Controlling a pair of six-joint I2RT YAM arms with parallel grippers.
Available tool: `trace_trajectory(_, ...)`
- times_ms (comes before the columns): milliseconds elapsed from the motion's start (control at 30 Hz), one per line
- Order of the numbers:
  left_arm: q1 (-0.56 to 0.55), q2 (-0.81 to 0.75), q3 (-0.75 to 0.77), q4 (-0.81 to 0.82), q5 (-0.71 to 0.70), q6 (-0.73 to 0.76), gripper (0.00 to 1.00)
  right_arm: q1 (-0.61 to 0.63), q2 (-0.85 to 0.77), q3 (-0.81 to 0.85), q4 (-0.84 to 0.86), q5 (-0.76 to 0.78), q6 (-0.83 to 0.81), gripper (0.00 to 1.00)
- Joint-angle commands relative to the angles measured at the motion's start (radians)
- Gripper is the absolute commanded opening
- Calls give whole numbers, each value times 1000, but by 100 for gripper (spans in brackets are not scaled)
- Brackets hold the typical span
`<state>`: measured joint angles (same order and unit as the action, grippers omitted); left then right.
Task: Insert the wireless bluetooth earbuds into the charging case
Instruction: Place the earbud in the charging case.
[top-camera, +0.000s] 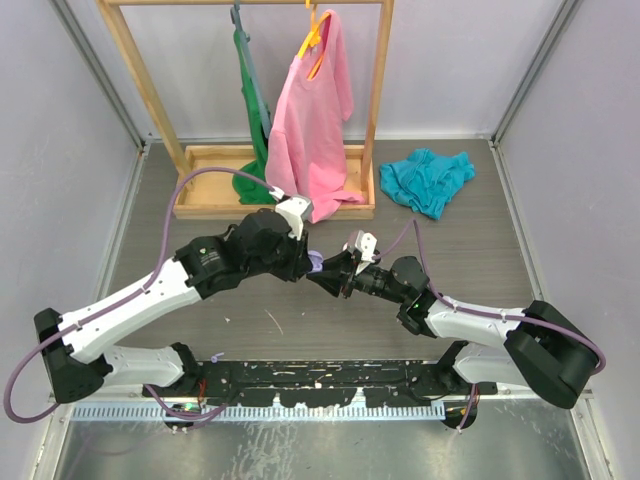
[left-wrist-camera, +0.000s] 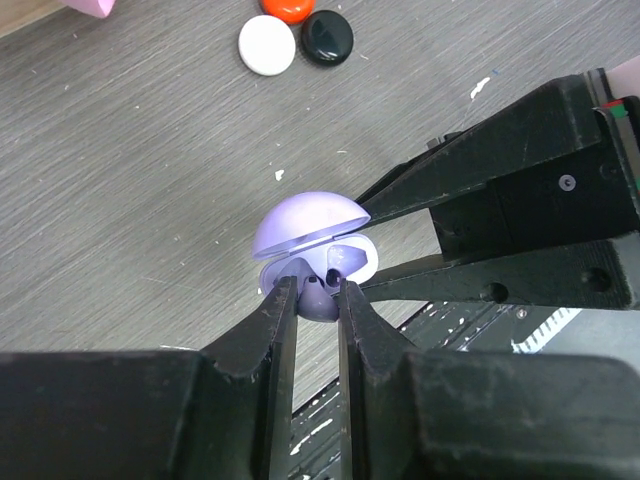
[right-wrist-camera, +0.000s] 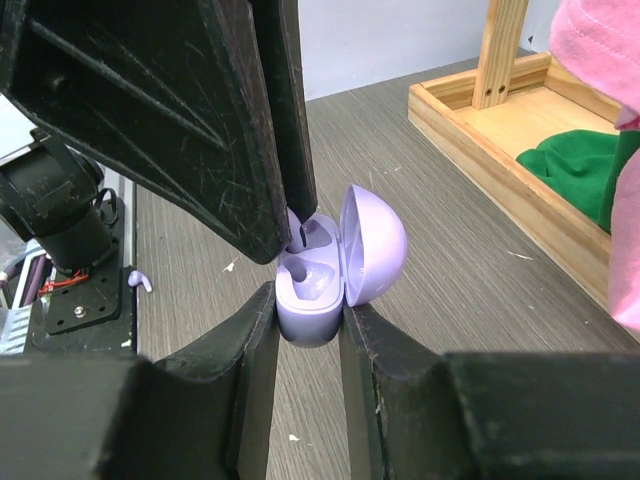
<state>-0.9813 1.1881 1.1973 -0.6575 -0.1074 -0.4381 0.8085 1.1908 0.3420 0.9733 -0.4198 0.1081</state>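
Observation:
The lilac charging case (right-wrist-camera: 310, 300) is held off the table with its domed lid (right-wrist-camera: 375, 245) swung open, and my right gripper (right-wrist-camera: 310, 315) is shut on its base. One lilac earbud (left-wrist-camera: 320, 297) is pinched in my left gripper (left-wrist-camera: 318, 290), which is shut on it right at the case's opening (left-wrist-camera: 350, 262). In the right wrist view the bud's dark stem (right-wrist-camera: 303, 232) dips into the far well, under the left fingers (right-wrist-camera: 200, 130). The near well looks empty. From above, both grippers meet mid-table around the case (top-camera: 316, 262). Another small lilac stemmed piece (right-wrist-camera: 140, 282) lies on the table.
White (left-wrist-camera: 267, 45), black (left-wrist-camera: 327, 37) and red (left-wrist-camera: 290, 8) round pieces lie together on the table beyond the case. A wooden rack (top-camera: 290, 195) with a pink shirt (top-camera: 310, 120) and a green garment (top-camera: 255, 110) stands at the back. A teal cloth (top-camera: 428, 180) lies to its right.

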Motion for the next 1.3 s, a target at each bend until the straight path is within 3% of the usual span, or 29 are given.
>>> trace_trajectory(0,2,21,23,-13,-9,-10,21,-2,-26,6,86,-1,-1,1)
trace_trajectory(200,2,29,41,-24,-24,-8,45,-1,-26,5,86,0,-2,1)
trace_trajectory(367,2,-13,42,-29,-59,-11,55,-2,-30,2,86,3,-2,1)
trace_trajectory(1267,25,-30,15,-99,-174,-41,54,-2,-35,2,85,1,-4,1)
